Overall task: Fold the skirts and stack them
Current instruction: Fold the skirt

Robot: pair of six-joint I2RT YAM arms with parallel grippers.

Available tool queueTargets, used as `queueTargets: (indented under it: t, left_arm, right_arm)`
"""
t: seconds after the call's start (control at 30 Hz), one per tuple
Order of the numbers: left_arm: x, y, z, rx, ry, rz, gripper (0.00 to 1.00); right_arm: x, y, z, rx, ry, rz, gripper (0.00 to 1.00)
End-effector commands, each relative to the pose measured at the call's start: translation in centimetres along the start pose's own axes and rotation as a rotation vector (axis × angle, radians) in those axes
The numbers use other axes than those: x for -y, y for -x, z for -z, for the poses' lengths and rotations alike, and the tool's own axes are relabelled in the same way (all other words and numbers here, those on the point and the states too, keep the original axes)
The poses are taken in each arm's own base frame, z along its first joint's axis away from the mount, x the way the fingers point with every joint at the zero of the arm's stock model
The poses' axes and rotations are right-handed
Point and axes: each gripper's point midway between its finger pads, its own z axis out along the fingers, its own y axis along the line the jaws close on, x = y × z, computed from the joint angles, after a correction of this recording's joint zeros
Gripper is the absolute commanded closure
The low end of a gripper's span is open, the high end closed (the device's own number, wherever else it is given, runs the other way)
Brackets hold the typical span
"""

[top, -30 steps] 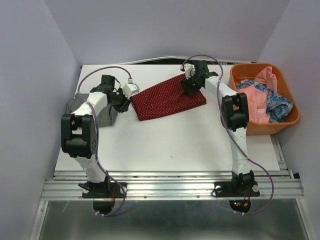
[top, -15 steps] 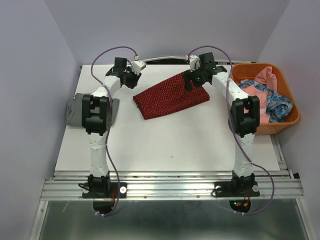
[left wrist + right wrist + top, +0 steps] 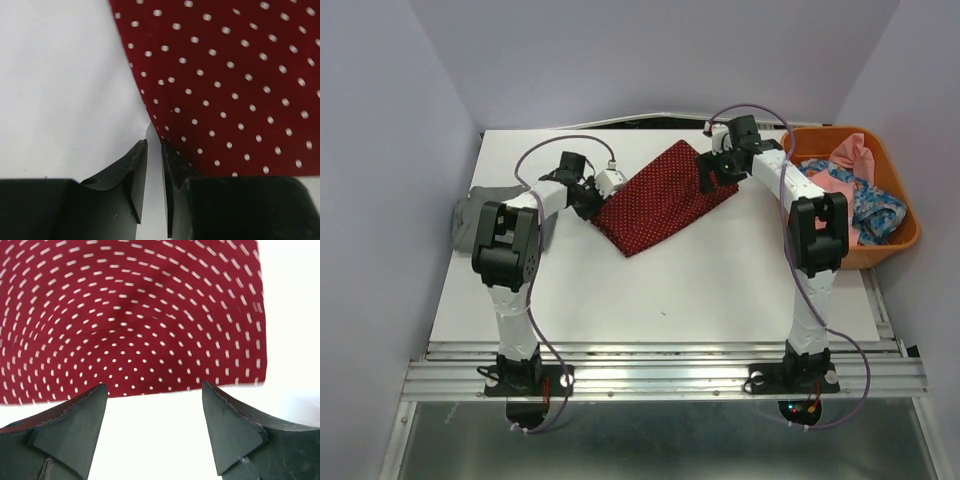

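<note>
- The white bench (image 3: 660,290) carries everything we see, with the two arms reaching from its near edge toward the far one.
- An orange basket (image 3: 865,257) sits at the far right corner, against the right edge.
- The dark red skirt (image 3: 660,200) with tiny white dots lies flat near the middle of the far edge. It is turned askew, with one corner pointing toward the near edge.
- The grey skirt (image 3: 468,215) lies folded at the left edge, partly under the left arm and well apart from the basket.
- The blue flowered skirt (image 3: 880,210) is crumpled inside the basket, beside a pink cloth (image 3: 840,190).
- The right gripper (image 3: 708,175) is over the right end of the dark red skirt (image 3: 135,325). In the wrist view its jaws (image 3: 155,390) are spread wide, with bare bench between them and the skirt's edge just beyond the tips.
- The left gripper (image 3: 592,203) is at the left edge of the dark red skirt (image 3: 240,75). Its jaws (image 3: 154,147) are drawn to a thin slit on the hem, which puckers at the tips.
</note>
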Motion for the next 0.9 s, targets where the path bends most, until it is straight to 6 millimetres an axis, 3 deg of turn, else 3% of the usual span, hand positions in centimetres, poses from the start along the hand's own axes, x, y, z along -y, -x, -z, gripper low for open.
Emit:
queueTargets:
  t: [0.0,0.13,0.2,0.23,0.27,0.33,0.4,0.47,0.5,0.57,0.6,0.63,0.7,0.8,0.87]
  left_arm:
    - [7.9,1.5,3.4,0.072,-0.179,-0.132,0.71]
    - [13.3,3.3,5.5,0.121,-0.275,-0.047,0.69]
    - [13.5,3.4,6.2,0.125,-0.276,0.021,0.66]
    - [13.8,2.8,6.5,0.118,-0.276,0.051,0.61]
    - [13.1,3.0,7.7,0.145,-0.244,0.067,0.59]
    - [12.1,3.1,9.6,0.201,-0.148,0.036,0.54]
    - [9.8,3.2,11.0,0.227,0.001,-0.063,0.49]
    - [7.5,2.9,13.0,0.238,0.180,-0.218,0.30]
    - [7.5,1.2,12.9,0.206,0.219,-0.260,0.12]
    - [6.0,0.8,14.3,0.196,0.340,-0.377,0.03]
    - [5.1,1.0,14.8,0.195,0.390,-0.491,0.02]
    - [5.6,-0.3,14.2,0.172,0.384,-0.529,0.02]
    - [5.7,-0.5,13.9,0.175,0.393,-0.604,0.02]
    - [5.8,-0.1,13.2,0.213,0.398,-0.621,0.02]
    - [5.5,0.6,12.8,0.238,0.408,-0.596,0.01]
  right_arm:
    - [0.9,1.8,0.5,0.043,0.025,-0.051,0.19]
    - [-1.8,1.4,0.1,0.026,0.182,-0.078,0.21]
    - [-4.1,0.9,0.5,0.018,0.288,-0.076,0.22]
    - [-5.4,-0.3,0.4,-0.009,0.337,-0.087,0.23]
    - [-6.3,-0.1,1.3,0.007,0.378,-0.086,0.24]
    - [-9.4,-0.7,1.4,-0.001,0.439,-0.046,0.24]
    - [-11.6,-2.2,1.5,-0.022,0.487,-0.028,0.25]
    - [-14.5,-3.2,1.2,-0.048,0.541,-0.008,0.24]
    - [-15.2,-3.6,0.9,-0.057,0.549,-0.001,0.25]
    - [-17.4,-4.0,0.3,-0.072,0.573,0.020,0.25]
    - [-18.0,-4.0,-0.3,-0.074,0.577,0.018,0.25]
    - [-18.6,-4.1,-0.6,-0.079,0.582,0.021,0.25]
    - [-20.0,-4.4,-1.3,-0.090,0.594,0.021,0.26]
    - [-20.2,-5.9,-2.8,-0.126,0.577,0.028,0.28]
    - [-20.7,-8.0,-3.5,-0.166,0.565,0.072,0.31]
